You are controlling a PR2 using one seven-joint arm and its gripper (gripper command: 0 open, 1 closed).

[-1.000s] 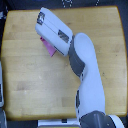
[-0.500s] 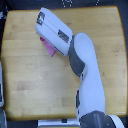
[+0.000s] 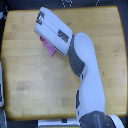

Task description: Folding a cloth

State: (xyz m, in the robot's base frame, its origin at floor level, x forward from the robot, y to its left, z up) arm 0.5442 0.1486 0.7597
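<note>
**Cloth position under the arm, overhead view**

The cloth [image 3: 48, 46] is a small pink-magenta piece of fabric lying flat on the wooden table [image 3: 30, 80]. Only a narrow wedge of it shows: one strip beside the lower edge of the white forearm housing and a pointed corner toward the table's middle. The remainder is covered by the arm.

Nearest the bottom edge of the exterior view, the arm's grey base joint [image 3: 97, 120] enters the frame at the lower right. From there the white upper arm [image 3: 90, 82] rises toward the table's centre. A dark grey elbow joint [image 3: 75, 57] connects it to the forearm.

The forearm [image 3: 52, 31] is a white box-shaped housing with dark panels. It runs diagonally toward the upper left of the exterior view and ends above the far-left part of the table.

The claw [image 3: 40, 21] sits at the far end of the forearm, seen from above. Its fingers are not resolved at this resolution, so whether they stand apart, together, or clamped on the fabric cannot be told.

The cloth lies in the upper-left quarter of the table, directly under and touching the outline of the forearm, well apart from all table edges. Beyond the table's far edge runs a dark strip with small unclear objects.
</note>
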